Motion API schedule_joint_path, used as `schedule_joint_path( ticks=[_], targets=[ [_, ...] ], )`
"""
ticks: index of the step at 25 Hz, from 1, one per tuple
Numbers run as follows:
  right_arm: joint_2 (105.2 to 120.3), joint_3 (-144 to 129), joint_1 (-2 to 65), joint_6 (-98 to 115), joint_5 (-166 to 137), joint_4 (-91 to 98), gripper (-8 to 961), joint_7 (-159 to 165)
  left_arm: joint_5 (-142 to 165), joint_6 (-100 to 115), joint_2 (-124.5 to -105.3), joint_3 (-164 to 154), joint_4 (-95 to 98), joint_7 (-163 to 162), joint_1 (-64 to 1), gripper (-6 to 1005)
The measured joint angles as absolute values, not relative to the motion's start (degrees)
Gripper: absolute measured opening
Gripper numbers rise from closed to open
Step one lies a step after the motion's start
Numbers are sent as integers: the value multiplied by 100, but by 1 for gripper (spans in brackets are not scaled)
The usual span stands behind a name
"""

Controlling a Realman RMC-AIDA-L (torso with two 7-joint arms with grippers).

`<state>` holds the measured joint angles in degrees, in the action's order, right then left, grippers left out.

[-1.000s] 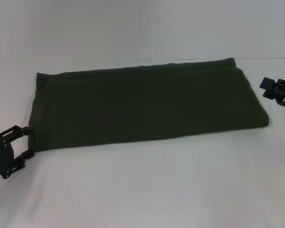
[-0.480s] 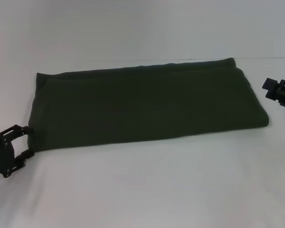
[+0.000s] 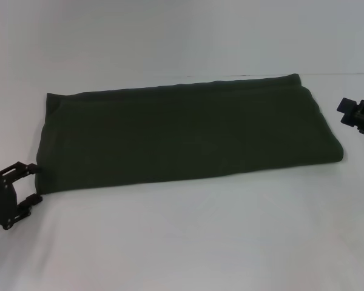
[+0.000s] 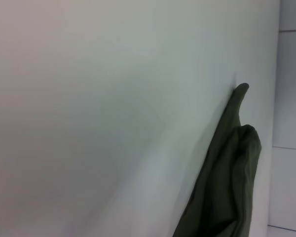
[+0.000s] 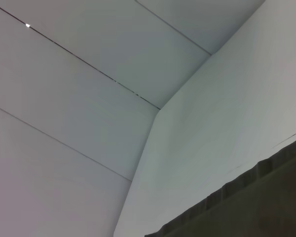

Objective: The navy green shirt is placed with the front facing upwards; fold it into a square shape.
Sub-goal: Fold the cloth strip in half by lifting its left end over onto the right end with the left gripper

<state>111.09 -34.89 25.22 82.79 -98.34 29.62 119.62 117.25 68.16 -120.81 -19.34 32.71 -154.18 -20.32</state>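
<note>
The navy green shirt [image 3: 182, 133] lies on the white table [image 3: 188, 236] as a long flat rectangle with its plain green side up. No print or collar shows. My left gripper [image 3: 34, 182] is open just off the shirt's near left corner and holds nothing. My right gripper [image 3: 347, 113] hovers open beyond the shirt's right end, clear of the cloth. A bunched corner of the shirt [image 4: 227, 187] shows in the left wrist view. The right wrist view catches a hem edge of the shirt [image 5: 256, 207].
The white table spreads bare in front of the shirt and behind it. A white wall [image 3: 182, 30] rises at the back. The right wrist view shows the table edge [image 5: 138, 168] and pale panelled wall [image 5: 64, 98] past it.
My left gripper has barely moved and is still at the shirt's near left corner. My right gripper has barely moved. The shirt has not moved.
</note>
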Motion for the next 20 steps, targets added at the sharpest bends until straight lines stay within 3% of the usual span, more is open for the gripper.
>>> schedule_joint_path(
  ticks=[20],
  targets=[
    [11115, -3489, 2487, 8280, -9841, 2962, 583, 11962, 11400, 6768, -12094, -2046, 3191, -14977, -2516, 701]
  ],
)
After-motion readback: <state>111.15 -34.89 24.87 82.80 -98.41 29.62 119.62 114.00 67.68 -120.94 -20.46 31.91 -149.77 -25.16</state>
